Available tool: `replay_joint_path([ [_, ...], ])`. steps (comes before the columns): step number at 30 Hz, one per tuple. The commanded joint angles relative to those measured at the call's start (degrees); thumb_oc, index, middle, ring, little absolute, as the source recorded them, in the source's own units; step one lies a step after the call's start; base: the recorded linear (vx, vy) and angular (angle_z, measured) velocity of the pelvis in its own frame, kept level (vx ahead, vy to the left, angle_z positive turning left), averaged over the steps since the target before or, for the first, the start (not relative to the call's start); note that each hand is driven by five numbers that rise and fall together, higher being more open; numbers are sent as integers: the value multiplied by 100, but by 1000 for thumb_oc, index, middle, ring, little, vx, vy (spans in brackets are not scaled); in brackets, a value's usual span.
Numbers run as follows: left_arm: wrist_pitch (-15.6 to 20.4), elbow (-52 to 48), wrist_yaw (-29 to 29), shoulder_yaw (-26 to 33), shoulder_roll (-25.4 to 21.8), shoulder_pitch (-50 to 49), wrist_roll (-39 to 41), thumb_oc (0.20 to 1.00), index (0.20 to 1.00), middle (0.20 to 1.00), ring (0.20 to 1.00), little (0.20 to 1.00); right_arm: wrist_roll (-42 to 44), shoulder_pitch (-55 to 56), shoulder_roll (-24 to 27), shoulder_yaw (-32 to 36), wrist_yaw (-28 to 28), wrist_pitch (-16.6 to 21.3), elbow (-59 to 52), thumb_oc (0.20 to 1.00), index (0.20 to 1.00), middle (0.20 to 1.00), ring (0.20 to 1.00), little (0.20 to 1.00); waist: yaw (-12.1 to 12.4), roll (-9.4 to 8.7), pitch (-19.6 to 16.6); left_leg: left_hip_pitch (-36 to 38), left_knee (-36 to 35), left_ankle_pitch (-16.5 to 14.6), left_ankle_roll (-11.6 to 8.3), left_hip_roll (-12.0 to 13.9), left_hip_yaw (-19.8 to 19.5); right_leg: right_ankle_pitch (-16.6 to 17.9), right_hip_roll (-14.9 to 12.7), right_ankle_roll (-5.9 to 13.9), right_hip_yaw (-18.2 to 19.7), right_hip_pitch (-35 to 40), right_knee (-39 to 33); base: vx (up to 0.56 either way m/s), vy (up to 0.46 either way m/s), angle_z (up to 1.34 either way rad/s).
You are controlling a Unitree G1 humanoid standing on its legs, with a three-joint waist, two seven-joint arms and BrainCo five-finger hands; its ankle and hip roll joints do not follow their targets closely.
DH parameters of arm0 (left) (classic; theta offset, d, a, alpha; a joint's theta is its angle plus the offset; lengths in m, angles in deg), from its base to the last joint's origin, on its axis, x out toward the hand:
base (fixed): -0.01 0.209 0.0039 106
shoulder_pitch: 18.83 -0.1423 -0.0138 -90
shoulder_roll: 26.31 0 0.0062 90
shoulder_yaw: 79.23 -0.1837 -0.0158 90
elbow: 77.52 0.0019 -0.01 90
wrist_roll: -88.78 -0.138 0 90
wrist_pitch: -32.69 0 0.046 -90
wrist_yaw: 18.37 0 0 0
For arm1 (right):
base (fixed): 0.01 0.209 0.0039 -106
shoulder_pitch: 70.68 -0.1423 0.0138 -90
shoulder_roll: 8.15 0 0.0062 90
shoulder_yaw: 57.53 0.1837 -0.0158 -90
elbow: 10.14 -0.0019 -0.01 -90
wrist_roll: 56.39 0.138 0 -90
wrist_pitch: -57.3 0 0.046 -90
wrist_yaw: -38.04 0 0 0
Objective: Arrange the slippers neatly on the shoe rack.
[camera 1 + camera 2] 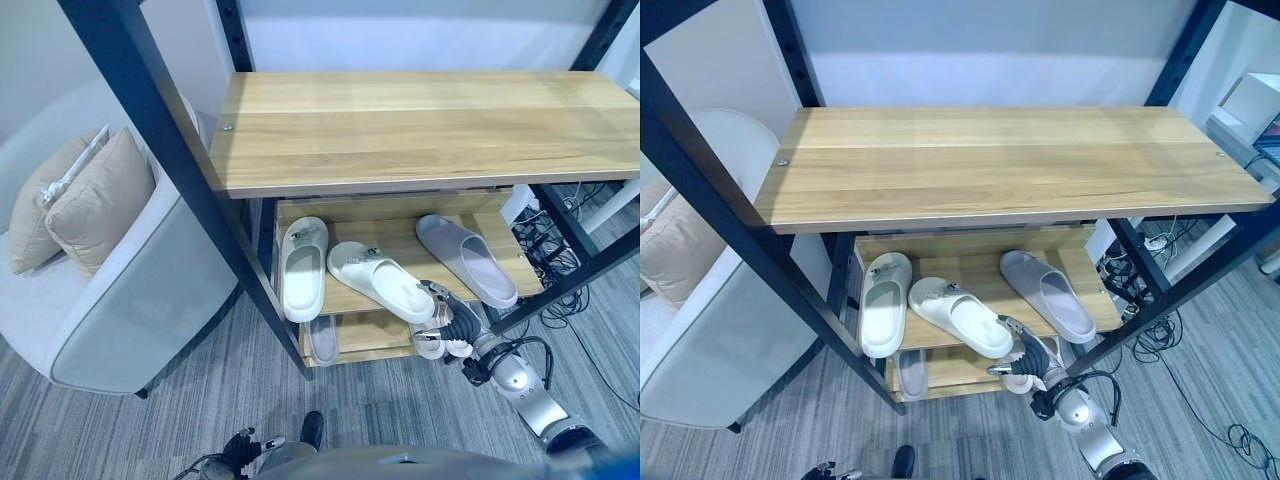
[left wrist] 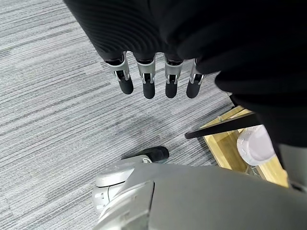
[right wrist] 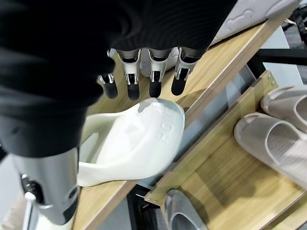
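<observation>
Overall, the tall black-framed wooden shoe rack (image 1: pixel 420 125) holds most of the work. On its middle shelf a white foam slipper (image 1: pixel 302 266) lies straight, a second white slipper (image 1: pixel 380 281) lies skewed, its heel overhanging the edge, and a grey slipper (image 1: pixel 466 258) angles away. More grey slippers (image 3: pixel 276 139) sit below. Straightening remains. The right hand (image 1: pixel 455 322) reaches toward the skewed slipper, fingers (image 3: pixel 154 82) extended, holding nothing. The left hand (image 2: pixel 158 81) hangs relaxed over carpet.

left hand (image 2: pixel 158 76): fingers straight, hanging low | right hand (image 3: pixel 144 72): fingers relaxed, arm reaching forward
</observation>
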Motion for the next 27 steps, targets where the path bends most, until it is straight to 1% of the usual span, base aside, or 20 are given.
replay_joint_path([
  [1,43,460,77,-253,138,272,-124,1000,1000,1000,1000,1000,319,-113,9,-100,60,378,-595,1000,1000,1000,1000,1000,148,-2,82,229,56,-581,-44,219,324,76,-164,218,-54,-168,40,0,0,0],
  [11,47,496,104,-246,142,261,-123,1000,1000,1000,1000,1000,428,-159,-101,-394,199,368,-643,1000,1000,1000,1000,1000,183,9,121,188,56,-569,-55,207,279,58,-170,216,-110,-184,40,-2,1,0],
  [14,39,509,128,-247,146,271,-94,1000,1000,1000,1000,1000,650,-182,-204,-498,284,363,-644,1000,1000,1000,1000,1000,180,13,140,183,56,-558,-56,204,280,69,-173,217,-106,-188,40,0,0,0],
  [18,46,508,155,-246,148,290,-84,1000,1000,1000,1000,1000,601,-166,-204,-599,322,361,-729,1000,1000,1000,1000,1000,177,10,133,185,56,-561,-56,196,261,67,-178,219,-123,-183,40,0,0,0],
  [23,46,524,200,-244,184,299,-94,1000,1000,1000,1000,1000,536,-65,-159,-692,362,371,-1064,1000,1000,1000,1000,1000,143,4,122,175,56,-560,-57,195,261,67,-182,219,-133,-191,40,0,0,0],
  [27,56,516,210,-252,208,335,-57,1000,1000,1000,1000,1000,789,60,-160,-794,519,364,-1336,1000,1000,1000,1000,1000,93,4,121,168,56,-559,-58,187,288,90,-195,225,-103,-206,40,-8,6,0],
])
